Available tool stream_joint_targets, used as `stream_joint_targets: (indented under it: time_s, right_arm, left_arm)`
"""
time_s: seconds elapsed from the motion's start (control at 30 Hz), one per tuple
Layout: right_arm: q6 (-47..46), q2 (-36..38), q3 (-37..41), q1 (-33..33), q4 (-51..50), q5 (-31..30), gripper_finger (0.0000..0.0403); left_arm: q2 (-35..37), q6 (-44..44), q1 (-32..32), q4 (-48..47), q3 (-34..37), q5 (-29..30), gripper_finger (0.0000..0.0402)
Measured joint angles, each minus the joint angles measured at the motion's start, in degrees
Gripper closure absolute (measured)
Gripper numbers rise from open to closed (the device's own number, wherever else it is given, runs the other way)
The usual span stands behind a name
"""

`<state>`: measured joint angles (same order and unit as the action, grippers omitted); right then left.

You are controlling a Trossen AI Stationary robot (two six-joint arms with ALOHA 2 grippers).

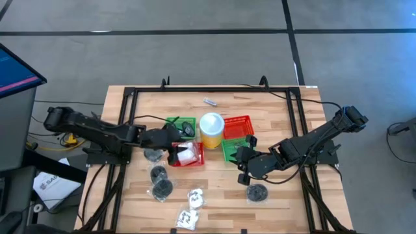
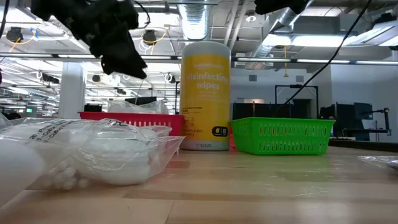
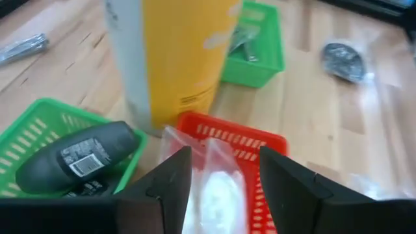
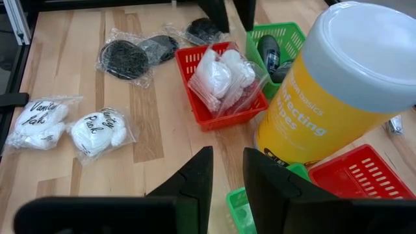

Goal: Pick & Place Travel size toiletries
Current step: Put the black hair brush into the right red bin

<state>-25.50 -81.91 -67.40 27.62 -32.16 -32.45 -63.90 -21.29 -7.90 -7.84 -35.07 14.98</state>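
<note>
My left gripper (image 3: 224, 159) (image 1: 172, 146) hangs open just above a red basket (image 4: 195, 107). In that basket lies a clear bag of white pieces (image 3: 218, 195) (image 4: 224, 78), below the gap between the fingers and apart from them. My right gripper (image 4: 227, 162) (image 1: 242, 166) hovers near a green basket (image 1: 234, 148), its fingers a little apart with nothing between them. Dark round pieces in clear bags (image 4: 127, 58) (image 1: 257, 192) and white printed packets (image 4: 97, 130) lie flat on the table.
A yellow wipes canister (image 1: 211, 130) stands mid-table between the baskets. A green basket (image 3: 39, 143) holds a dark bottle (image 3: 78, 156). A second red basket (image 1: 237, 127) sits right of the canister. A silvery piece (image 1: 210, 101) lies toward the far edge.
</note>
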Motion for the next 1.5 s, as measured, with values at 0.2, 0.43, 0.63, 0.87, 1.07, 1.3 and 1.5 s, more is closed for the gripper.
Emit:
stream_joint_targets:
  time_s: [0.2, 0.43, 0.63, 0.87, 1.07, 1.3, 1.5]
  right_arm:
    - [0.0, 0.0, 0.0, 0.0, 0.0, 0.0, 0.0327]
    - [0.0, 0.0, 0.0, 0.0, 0.0, 0.0, 0.0327]
    - [0.0, 0.0, 0.0, 0.0, 0.0, 0.1, 0.0327]
    - [0.0, 0.0, 0.0, 0.0, 0.0, 1.1, 0.0327]
    - [0.0, 0.0, 0.0, 0.0, 0.0, 1.1, 0.0327]
    - [0.0, 0.0, 0.0, 0.0, 0.0, 1.1, 0.0327]
    - [0.0, 0.0, 0.0, 0.0, 0.0, 1.1, 0.0327]
  left_arm:
    - [1.7, -0.3, -4.3, -0.7, 0.0, -0.2, 0.0238]
    - [1.7, -7.1, -8.5, -7.0, 0.0, -6.3, 0.0239]
    - [1.6, -16.5, -12.8, -13.6, 0.0, -8.0, 0.0239]
    - [1.6, -27.7, -18.1, -21.8, 0.0, -8.0, 0.0239]
    - [1.6, -37.7, -21.1, -24.7, 0.6, -8.0, 0.0239]
    - [1.6, -47.9, -22.6, -24.8, 5.7, -9.2, 0.0239]
    - [1.6, -49.5, -22.6, -21.9, 9.0, -10.0, 0.0239]
